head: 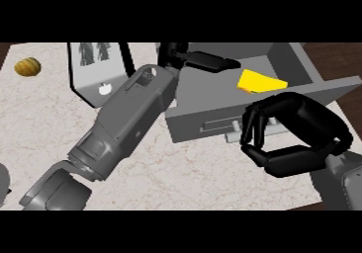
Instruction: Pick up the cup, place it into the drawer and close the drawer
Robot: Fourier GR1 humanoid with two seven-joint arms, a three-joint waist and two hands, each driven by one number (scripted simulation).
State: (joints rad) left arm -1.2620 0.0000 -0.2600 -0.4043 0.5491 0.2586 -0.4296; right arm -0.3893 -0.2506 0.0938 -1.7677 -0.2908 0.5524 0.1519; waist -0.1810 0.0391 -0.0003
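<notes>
The yellow cup [260, 82] lies inside the open grey drawer [213, 106], toward its right side. My left forearm stretches diagonally up from the lower left, and my left hand [207, 61] hovers over the drawer's back left corner with straight fingers, a little apart from the cup and holding nothing. In front of the drawer's front panel, my right hand [297, 133] has fingers and thumb curled into a ring with nothing inside it. Its fingertips are at the drawer handle [231, 132].
A white panel with an apple mark [96, 74] lies left of the drawer, partly under my left forearm. A small golden-brown round object [27, 66] sits at the counter's far left corner. The counter's right edge runs just past the drawer.
</notes>
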